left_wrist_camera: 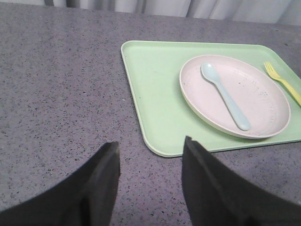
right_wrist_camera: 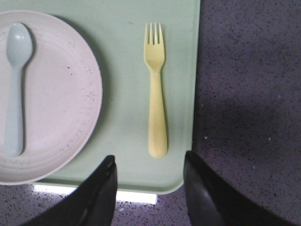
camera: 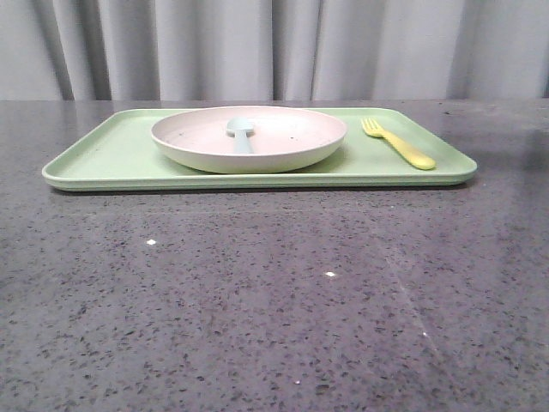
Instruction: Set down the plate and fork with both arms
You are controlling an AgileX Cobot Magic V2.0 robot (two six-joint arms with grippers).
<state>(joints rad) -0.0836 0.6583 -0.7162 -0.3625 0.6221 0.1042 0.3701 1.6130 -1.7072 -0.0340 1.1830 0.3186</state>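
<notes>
The pale pinkish-cream plate point(camera: 249, 137) point(left_wrist_camera: 235, 96) point(right_wrist_camera: 44, 99) rests on the light green tray point(camera: 111, 159). A pale blue spoon point(left_wrist_camera: 225, 94) point(right_wrist_camera: 15, 87) lies in the plate. To the plate's right, on the tray, lies the yellow fork point(camera: 399, 143) point(right_wrist_camera: 156, 89) point(left_wrist_camera: 282, 81), tines pointing away. My left gripper point(left_wrist_camera: 150, 150) hangs open over bare table by the tray's near left corner. Above the tray's near right corner my right gripper point(right_wrist_camera: 149, 162) stands open, just short of the fork's handle end. Both hold nothing. Neither arm shows in the front view.
The tray point(left_wrist_camera: 155, 94) point(right_wrist_camera: 127, 155) sits far back on the dark speckled table point(camera: 274, 300). Grey curtains point(camera: 274, 47) close off the back. Bare tabletop runs from the tray to the front edge and along both sides.
</notes>
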